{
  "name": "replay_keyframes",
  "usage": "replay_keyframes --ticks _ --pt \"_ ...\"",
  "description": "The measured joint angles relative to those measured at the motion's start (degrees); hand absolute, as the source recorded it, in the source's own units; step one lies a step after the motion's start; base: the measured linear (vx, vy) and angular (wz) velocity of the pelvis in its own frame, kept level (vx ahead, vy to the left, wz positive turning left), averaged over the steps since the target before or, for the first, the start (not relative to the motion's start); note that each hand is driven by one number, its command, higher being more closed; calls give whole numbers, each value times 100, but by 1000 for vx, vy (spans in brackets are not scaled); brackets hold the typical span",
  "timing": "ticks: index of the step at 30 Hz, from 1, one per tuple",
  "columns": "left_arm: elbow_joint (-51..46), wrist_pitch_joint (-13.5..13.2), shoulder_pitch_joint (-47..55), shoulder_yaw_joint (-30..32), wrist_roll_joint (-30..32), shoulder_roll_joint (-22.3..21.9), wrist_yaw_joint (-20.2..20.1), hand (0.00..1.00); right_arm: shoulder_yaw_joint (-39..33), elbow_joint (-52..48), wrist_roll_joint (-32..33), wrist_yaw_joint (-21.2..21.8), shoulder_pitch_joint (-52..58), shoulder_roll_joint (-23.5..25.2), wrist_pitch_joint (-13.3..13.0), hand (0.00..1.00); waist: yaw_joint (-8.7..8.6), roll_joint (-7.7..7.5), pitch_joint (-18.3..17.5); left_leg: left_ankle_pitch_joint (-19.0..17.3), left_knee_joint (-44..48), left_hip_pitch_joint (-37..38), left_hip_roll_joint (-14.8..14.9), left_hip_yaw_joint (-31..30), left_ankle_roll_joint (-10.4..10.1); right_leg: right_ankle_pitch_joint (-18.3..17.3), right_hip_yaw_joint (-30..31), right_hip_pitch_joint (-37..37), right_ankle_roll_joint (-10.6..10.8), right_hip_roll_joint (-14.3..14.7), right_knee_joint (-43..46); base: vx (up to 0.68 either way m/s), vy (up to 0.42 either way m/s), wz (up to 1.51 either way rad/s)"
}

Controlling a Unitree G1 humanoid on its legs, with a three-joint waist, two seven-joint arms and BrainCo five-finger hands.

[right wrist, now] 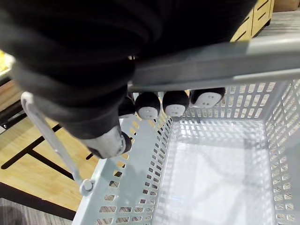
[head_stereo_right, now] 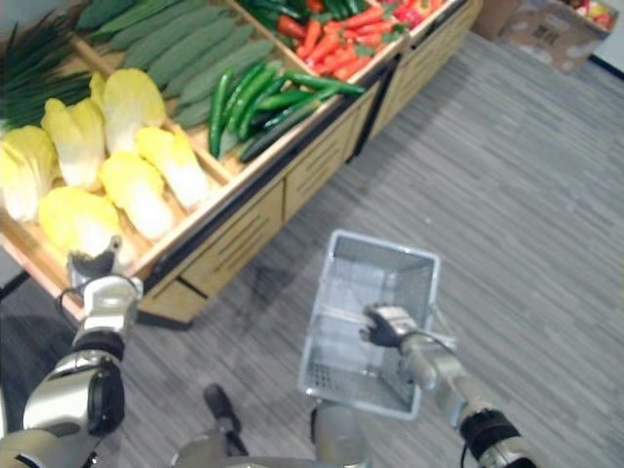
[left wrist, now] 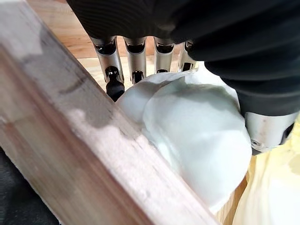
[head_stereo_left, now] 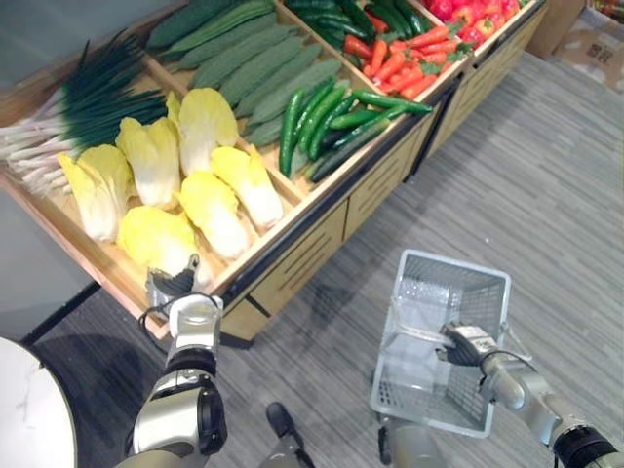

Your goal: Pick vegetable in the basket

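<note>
My left hand (head_stereo_left: pixel 174 288) reaches over the wooden front rim (left wrist: pixel 93 154) of the display bin onto the nearest napa cabbage (head_stereo_left: pixel 156 239). In the left wrist view its fingers (left wrist: pixel 136 58) curl over the cabbage's white end (left wrist: pixel 197 131) and the thumb (left wrist: pixel 267 131) presses its side. The cabbage lies in the bin against the rim. My right hand (head_stereo_left: pixel 468 343) is shut on the handle (right wrist: pixel 211 63) of the grey plastic basket (head_stereo_left: pixel 487 283), which hangs over the floor with nothing in it (right wrist: pixel 140 187).
More napa cabbages (head_stereo_left: pixel 210 122) fill the near bin. Green onions (head_stereo_left: pixel 88 102), cucumbers (head_stereo_left: pixel 253 54), green peppers (head_stereo_left: pixel 331 112) and red peppers (head_stereo_left: pixel 400 54) fill the bins beyond. A white round table (head_stereo_left: pixel 29 409) stands at lower left and a cardboard box (head_stereo_left: pixel 585 39) at top right.
</note>
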Motion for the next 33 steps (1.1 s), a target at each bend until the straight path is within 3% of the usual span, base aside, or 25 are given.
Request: replay_keyframes --ticks 11,16,19,23,33 --pt "-30 103 126 -39 -9 -42 -336 100 -114 8 -5 197 215 127 17 100 -5 27 -166 -4 36 139 -6 -513 -4 -2 -310 383 -2 -24 -129 31 -9 12" --pt "-286 118 371 -57 93 -158 -379 100 -199 17 -13 204 310 126 69 100 29 212 -272 -6 36 144 -7 -579 -7 -6 -397 453 -5 -30 -159 32 -8 8" --pt "-570 209 664 -166 302 -320 -407 100 -340 112 -59 209 391 126 104 100 142 362 -342 -11 35 207 -3 -671 -13 -8 -483 595 -6 -31 -211 24 -7 14" --pt "-1544 291 1157 -366 1022 -372 -493 100 -452 127 -61 212 454 131 119 100 311 438 -388 -6 7 208 -1 -713 -17 -39 -519 611 -38 -34 -204 -9 -4 4" --pt "-3774 452 2003 -378 2377 -372 -748 100 -899 84 -65 298 677 399 119 100 444 491 -475 -11 0 204 -7 -820 -68 -83 -597 680 -46 -73 -222 -16 0 6"
